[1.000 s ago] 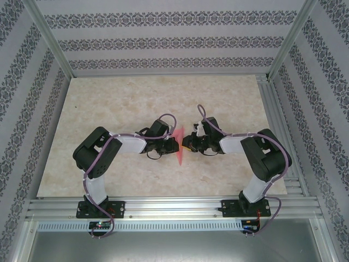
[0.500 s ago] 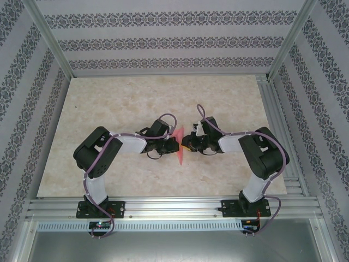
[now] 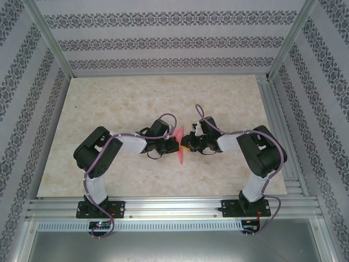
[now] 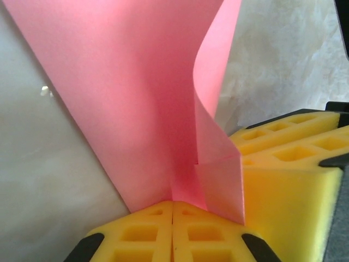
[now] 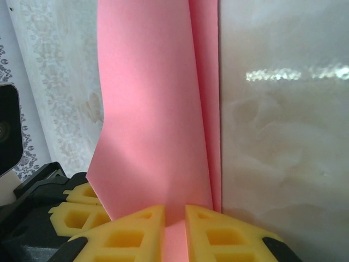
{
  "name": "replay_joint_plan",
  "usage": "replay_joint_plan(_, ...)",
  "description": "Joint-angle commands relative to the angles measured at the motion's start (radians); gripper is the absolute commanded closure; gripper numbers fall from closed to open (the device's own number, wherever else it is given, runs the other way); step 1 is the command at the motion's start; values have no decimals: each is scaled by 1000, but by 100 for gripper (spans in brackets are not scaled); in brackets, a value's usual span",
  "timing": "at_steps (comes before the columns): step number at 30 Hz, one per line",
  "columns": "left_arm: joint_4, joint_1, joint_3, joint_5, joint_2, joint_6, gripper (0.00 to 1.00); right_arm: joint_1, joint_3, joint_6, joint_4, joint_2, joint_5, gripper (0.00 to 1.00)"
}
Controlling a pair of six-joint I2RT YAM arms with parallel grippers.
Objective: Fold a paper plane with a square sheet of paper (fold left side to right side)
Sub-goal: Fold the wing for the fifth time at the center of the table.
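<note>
The pinkish-red sheet of paper (image 3: 179, 147), folded into a narrow pointed shape, stands on edge at the table's middle between my two grippers. My left gripper (image 3: 173, 143) comes in from the left. Its yellow pads meet in a line in the left wrist view (image 4: 173, 203), shut on the paper's (image 4: 125, 98) centre crease, and a loose flap curls to the right. My right gripper (image 3: 188, 144) faces it from the right. The right wrist view shows its jaws (image 5: 174, 214) drawn to a narrow gap with the paper's (image 5: 152, 109) fold running between them.
The marble-patterned table (image 3: 109, 103) has free room to the back and on both sides. Aluminium rails (image 3: 174, 206) run along the near edge, and patterned walls close in the other sides. The two grippers' yellow fingers (image 4: 289, 164) nearly touch each other.
The right arm's elbow has shifted slightly left, toward the paper. The left arm and the paper have stayed about where they were.
</note>
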Motion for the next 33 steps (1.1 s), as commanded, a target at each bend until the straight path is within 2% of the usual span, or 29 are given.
replay_joint_plan(1, -69, -5, -24, -55, -24, 34, 89, 15, 19, -18, -2, 18, 30, 82)
replay_joint_plan(9, -156, 15, -32, -92, -124, 50, 82, 15, 16, -25, -12, 8, 33, 81)
replay_joint_plan(17, -183, 24, -1, -80, -158, 48, 79, 18, 19, -25, -13, 12, 33, 81)
replay_joint_plan(22, -172, 45, 23, -59, -187, 38, 73, 18, 20, -27, -15, 13, 33, 80)
replay_joint_plan(28, -159, 67, 70, -29, -169, 36, 67, 20, 22, -27, -15, 16, 33, 80)
replay_joint_plan(33, -151, 70, 127, -7, -104, 39, 67, 21, 24, -28, -19, 18, 30, 80)
